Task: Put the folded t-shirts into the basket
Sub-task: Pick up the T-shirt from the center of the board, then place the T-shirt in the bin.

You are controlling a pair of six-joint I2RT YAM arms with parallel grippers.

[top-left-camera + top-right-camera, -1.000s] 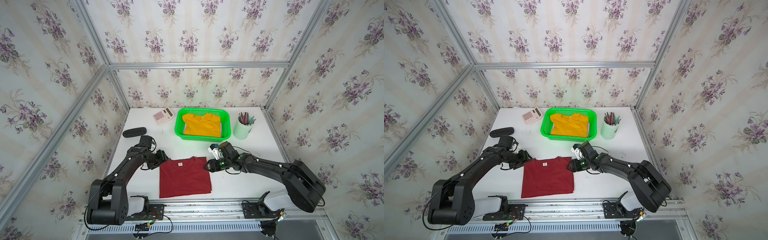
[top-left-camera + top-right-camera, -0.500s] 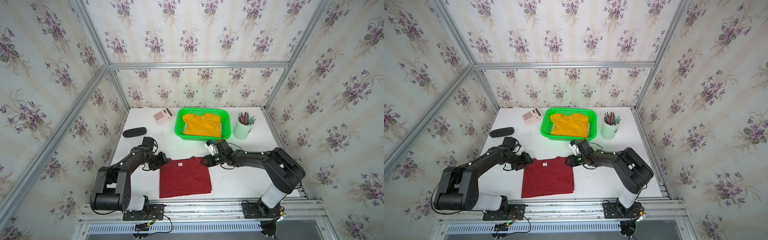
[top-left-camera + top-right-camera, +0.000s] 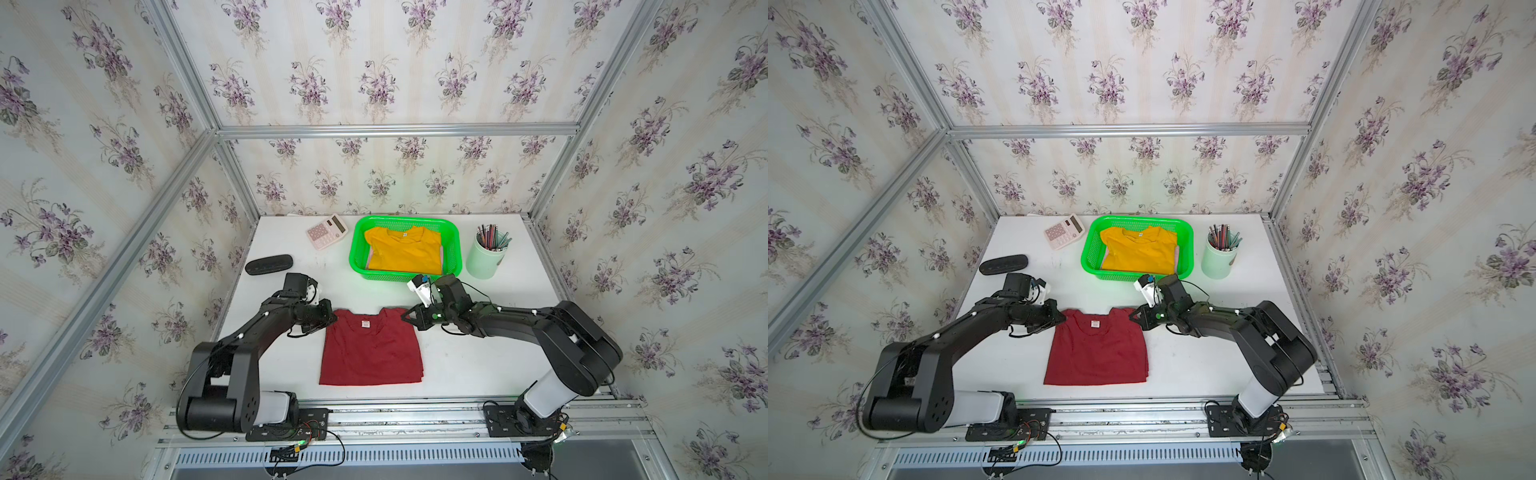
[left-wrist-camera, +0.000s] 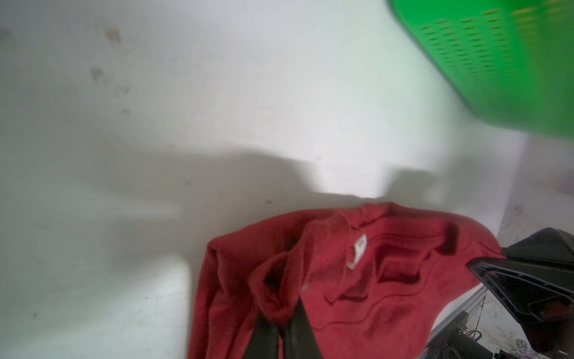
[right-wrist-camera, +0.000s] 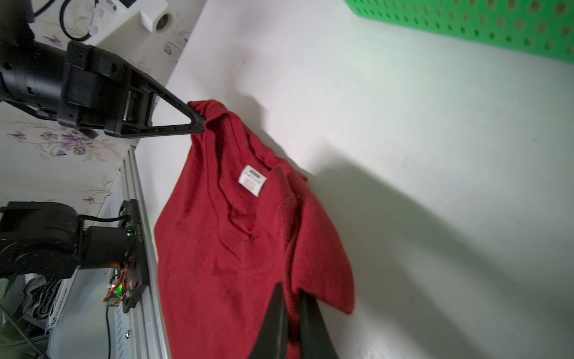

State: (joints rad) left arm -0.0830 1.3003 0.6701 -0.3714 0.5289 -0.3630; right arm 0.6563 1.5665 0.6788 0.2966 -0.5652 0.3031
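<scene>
Jaws clenched on both sides: left gripper (image 3: 333, 319) and right gripper (image 3: 404, 316) each pinch a shoulder corner of the dark red t-shirt (image 3: 370, 353) lying on the table (image 3: 478, 357), so I can carry it flat to the basket (image 3: 356, 249), where the mustard t-shirt (image 3: 403, 251) lies. The left pinch may be shallow; that wrist view is blurred.

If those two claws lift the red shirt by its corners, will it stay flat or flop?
Probably flop: the dark red t-shirt is soft cloth, already bunched where the left gripper and right gripper pinch its collar-end corners. The unheld lower edge will likely sag and the fold may loosen. It looks thin and light.
</scene>
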